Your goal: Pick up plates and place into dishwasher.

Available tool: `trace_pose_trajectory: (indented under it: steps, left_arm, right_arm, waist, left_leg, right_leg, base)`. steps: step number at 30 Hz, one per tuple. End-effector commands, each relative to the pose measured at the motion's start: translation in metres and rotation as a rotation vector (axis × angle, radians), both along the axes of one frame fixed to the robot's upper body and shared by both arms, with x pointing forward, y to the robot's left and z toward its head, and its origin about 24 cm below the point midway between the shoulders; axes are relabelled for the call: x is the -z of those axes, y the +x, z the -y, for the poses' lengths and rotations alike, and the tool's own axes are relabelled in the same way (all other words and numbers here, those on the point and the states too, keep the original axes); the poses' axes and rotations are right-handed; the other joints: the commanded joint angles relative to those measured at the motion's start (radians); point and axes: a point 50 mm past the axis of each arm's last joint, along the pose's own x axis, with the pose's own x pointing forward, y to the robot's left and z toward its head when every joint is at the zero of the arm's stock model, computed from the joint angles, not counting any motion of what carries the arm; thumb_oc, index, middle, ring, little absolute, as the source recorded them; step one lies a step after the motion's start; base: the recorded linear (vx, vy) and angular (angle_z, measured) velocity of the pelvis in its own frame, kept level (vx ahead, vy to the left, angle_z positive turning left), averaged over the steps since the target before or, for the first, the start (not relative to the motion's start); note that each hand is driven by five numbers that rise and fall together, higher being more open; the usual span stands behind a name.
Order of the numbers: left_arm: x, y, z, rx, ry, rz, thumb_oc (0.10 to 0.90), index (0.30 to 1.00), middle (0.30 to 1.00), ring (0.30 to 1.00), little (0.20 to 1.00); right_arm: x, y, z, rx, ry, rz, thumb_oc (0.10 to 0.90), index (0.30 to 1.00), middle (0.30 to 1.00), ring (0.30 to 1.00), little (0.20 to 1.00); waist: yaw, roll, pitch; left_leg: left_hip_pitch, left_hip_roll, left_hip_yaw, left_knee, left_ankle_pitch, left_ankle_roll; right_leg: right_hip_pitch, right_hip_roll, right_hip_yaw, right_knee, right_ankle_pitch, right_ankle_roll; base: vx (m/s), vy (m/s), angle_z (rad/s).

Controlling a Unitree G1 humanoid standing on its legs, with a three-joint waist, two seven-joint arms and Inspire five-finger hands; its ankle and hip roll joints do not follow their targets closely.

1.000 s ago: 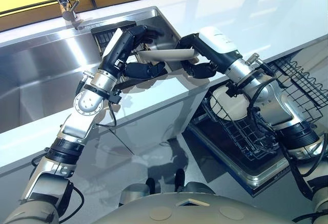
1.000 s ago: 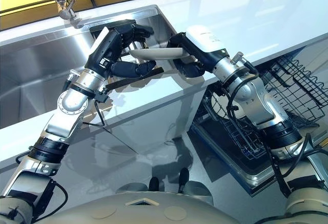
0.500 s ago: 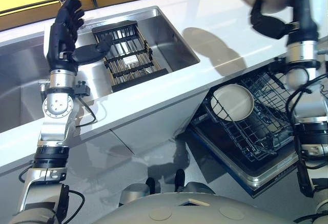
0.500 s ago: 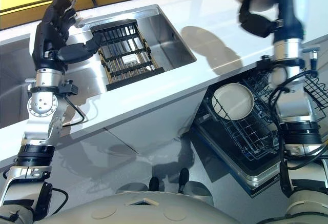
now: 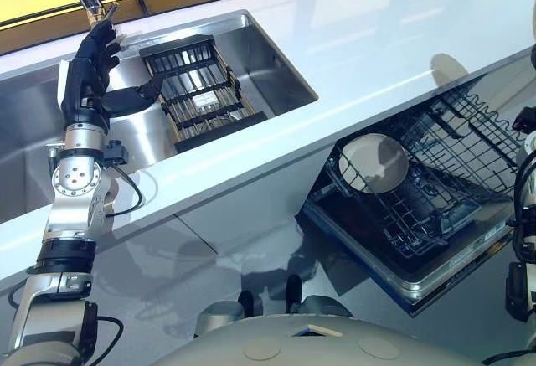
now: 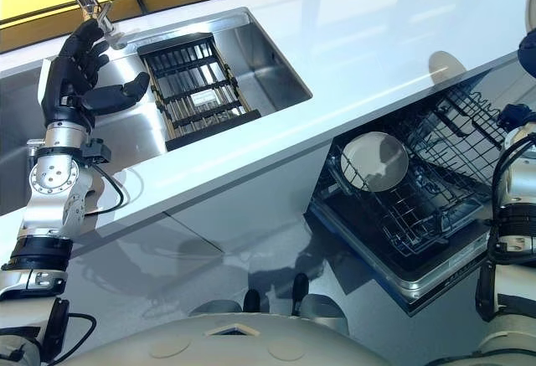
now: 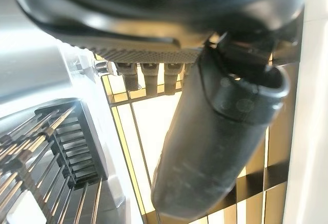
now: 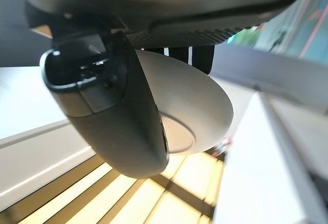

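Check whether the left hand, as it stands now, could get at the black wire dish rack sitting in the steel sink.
Probably yes. The left hand hangs open over the steel sink, right beside the black wire dish rack, its thumb pointing toward it. Nothing lies between them, and the rack's top is uncovered.
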Motion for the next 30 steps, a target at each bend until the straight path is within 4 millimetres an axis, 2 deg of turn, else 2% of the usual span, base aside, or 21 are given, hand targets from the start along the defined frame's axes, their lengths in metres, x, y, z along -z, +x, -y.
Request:
trace_pose_trajectory:
  steps: [1, 4, 8, 11, 14, 20, 23, 30]
  left_arm:
    - [-0.052, -0.008, -0.024, -0.067, 0.145, 0.209, 0.8, 0.9, 0.9, 0.9, 0.9]
    - [-0.053, -0.009, -0.026, -0.101, 0.155, 0.217, 0.8, 0.9, 0.9, 0.9, 0.9]
    - [-0.061, -0.008, -0.031, -0.151, 0.162, 0.237, 0.8, 0.9, 0.9, 0.9, 0.9]
    - [-0.07, -0.006, -0.036, -0.173, 0.129, 0.262, 0.8, 0.9, 0.9, 0.9, 0.9]
    - [-0.081, -0.003, -0.041, -0.17, 0.088, 0.288, 0.8, 0.9, 0.9, 0.9, 0.9]
    - [-0.104, 0.004, -0.052, -0.099, 0.082, 0.256, 0.8, 0.9, 0.9, 0.9, 0.9]
    - [-0.099, 0.007, -0.057, -0.031, 0.062, 0.178, 0.8, 0.9, 0.9, 0.9, 0.9]
    - [-0.071, 0.002, -0.065, 0.049, 0.037, 0.054, 0.8, 0.9, 0.9, 0.9, 0.9]
  right_arm:
    - [-0.056, -0.035, 0.037, 0.189, -0.114, 0.135, 0.1, 0.3, 0.3, 0.3, 0.2]
    - [-0.045, -0.041, 0.046, 0.22, -0.086, 0.072, 0.1, 0.3, 0.3, 0.3, 0.2]
    - [-0.039, -0.036, 0.044, 0.181, -0.125, -0.017, 0.1, 0.3, 0.3, 0.3, 0.2]
    - [-0.043, -0.027, 0.038, 0.127, -0.158, -0.044, 0.1, 0.3, 0.3, 0.3, 0.2]
    - [-0.056, -0.017, 0.033, 0.086, -0.204, -0.061, 0.1, 0.3, 0.3, 0.3, 0.2]
    - [-0.071, 0.0, 0.026, 0.014, -0.259, -0.138, 0.1, 0.3, 0.3, 0.3, 0.2]
    - [-0.066, 0.004, 0.024, -0.037, -0.251, -0.19, 0.1, 0.3, 0.3, 0.3, 0.2]
    - [-0.049, 0.004, 0.026, -0.076, -0.229, -0.255, 0.1, 0.3, 0.3, 0.3, 0.2]
  waist:
    - [-0.01, 0.005, -0.102]
    - [-0.016, 0.011, -0.086]
    - [-0.023, 0.028, -0.038]
    - [-0.026, 0.041, 0.002]
    - [-0.025, 0.048, 0.05]
    - [-0.016, 0.048, 0.142]
    - [-0.011, 0.048, 0.17]
    - [0.0, 0.059, 0.215]
  left_leg:
    - [-0.036, -0.004, -0.001, 0.002, -0.05, -0.01]
    - [-0.036, 0.003, 0.001, 0.002, -0.048, -0.012]
    - [-0.048, 0.009, -0.003, 0.002, -0.03, -0.017]
    - [-0.081, 0.012, -0.004, 0.015, -0.017, -0.024]
    - [-0.132, 0.015, -0.005, 0.046, -0.01, -0.034]
    - [-0.227, 0.027, -0.009, 0.111, -0.015, -0.05]
    - [-0.255, 0.026, -0.014, 0.133, -0.015, -0.051]
    - [-0.298, 0.017, -0.026, 0.171, -0.009, -0.052]
  right_leg:
    - [0.068, 0.048, -0.033, 0.098, -0.214, 0.037]
    - [0.054, 0.049, -0.035, 0.134, -0.229, 0.036]
    - [0.013, 0.048, -0.037, 0.191, -0.242, 0.029]
    - [-0.027, 0.051, -0.031, 0.218, -0.241, 0.023]
    - [-0.067, 0.055, -0.027, 0.235, -0.236, 0.014]
    - [-0.13, 0.062, -0.024, 0.256, -0.243, 0.0]
    - [-0.148, 0.063, -0.029, 0.262, -0.239, -0.004]
    - [-0.184, 0.055, -0.042, 0.29, -0.234, -0.01]
  base:
    - [0.08, -0.06, 0.0]
    - [0.07, -0.056, -0.01]
    - [0.03, -0.06, -0.05]
    - [-0.05, -0.064, -0.03]
    - [-0.1, -0.071, -0.03]
    - [-0.08, -0.097, 0.01]
    - [-0.01, -0.056, 0.02]
    - [0.01, -0.006, 0.01]
